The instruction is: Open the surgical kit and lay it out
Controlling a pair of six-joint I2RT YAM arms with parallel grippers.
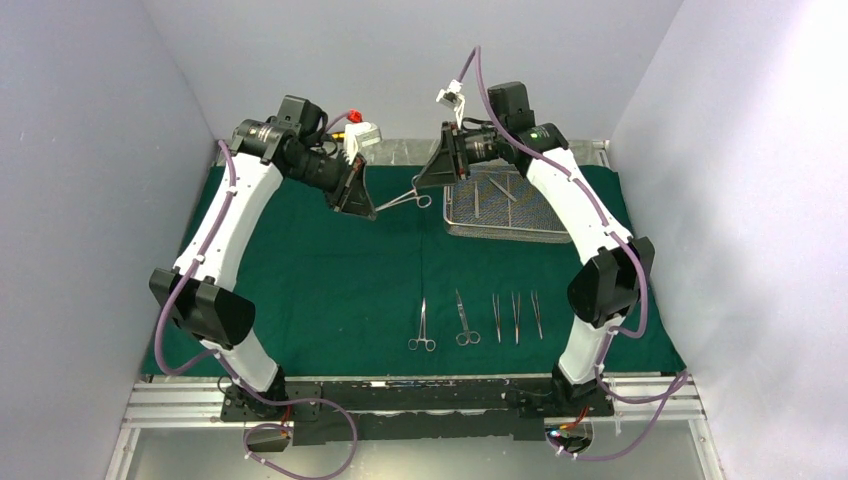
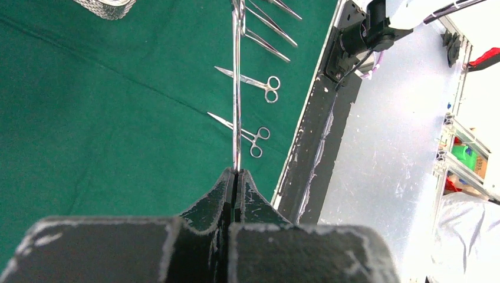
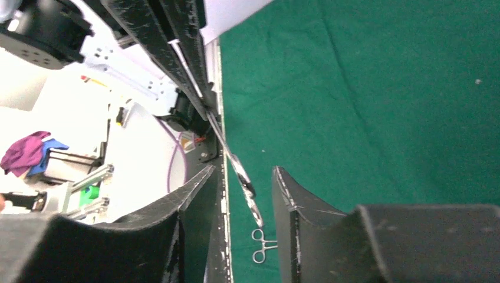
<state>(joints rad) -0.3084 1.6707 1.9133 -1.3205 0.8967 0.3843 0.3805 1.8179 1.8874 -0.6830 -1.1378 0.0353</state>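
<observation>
The dark green cloth [image 1: 330, 270] lies spread over the table. The wire-mesh tray [image 1: 505, 233] sits at the back right with a few steel instruments [image 1: 497, 190] in it. My left gripper [image 1: 368, 209] is shut on the tip of a ring-handled clamp [image 1: 402, 201] and holds it in the air; the left wrist view shows the clamp [image 2: 237, 88] running straight out of the closed jaws [image 2: 236, 172]. My right gripper [image 1: 426, 184] is open, its fingers on either side of the clamp's [image 3: 236, 164] ring end without touching it. Several instruments [image 1: 463, 320] lie in a row near the front.
The row holds two ring-handled pieces [image 2: 253, 134] and three slim tweezers [image 1: 516, 316]. The black base rail [image 1: 420, 395] runs along the near edge. Grey walls stand close on both sides. Bare green cloth fills the left and middle.
</observation>
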